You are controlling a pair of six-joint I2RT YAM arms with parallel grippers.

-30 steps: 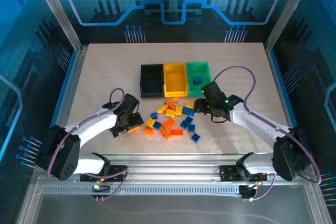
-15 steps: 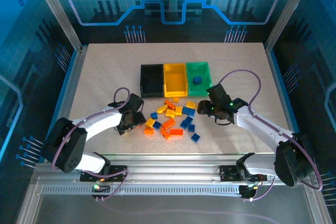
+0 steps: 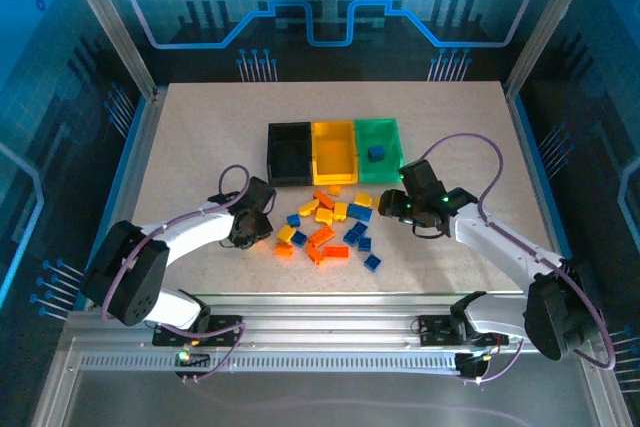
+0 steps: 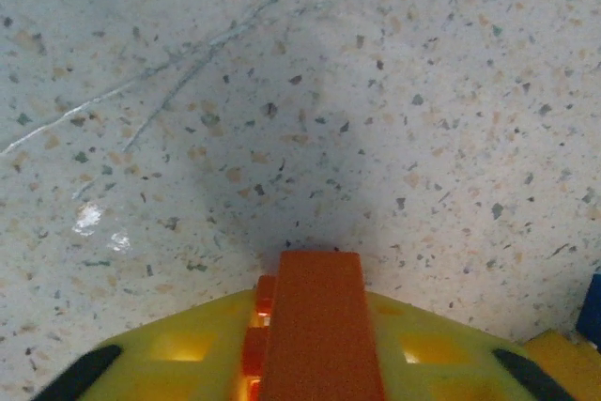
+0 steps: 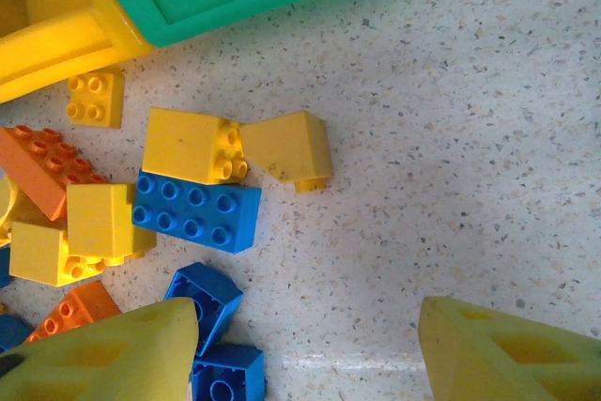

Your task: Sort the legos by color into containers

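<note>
Legos: small moulded bricks in yellow, orange and blue, studded on top. Judged light, rigid and glossy, so slippery. Best pinched across two flat side walls.
Heap lies just near of the black bin, yellow bin and green bin.
Left gripper, left of the heap: clenched on an orange brick.
Right gripper: jaws apart, empty, over the heap's right edge.
</note>
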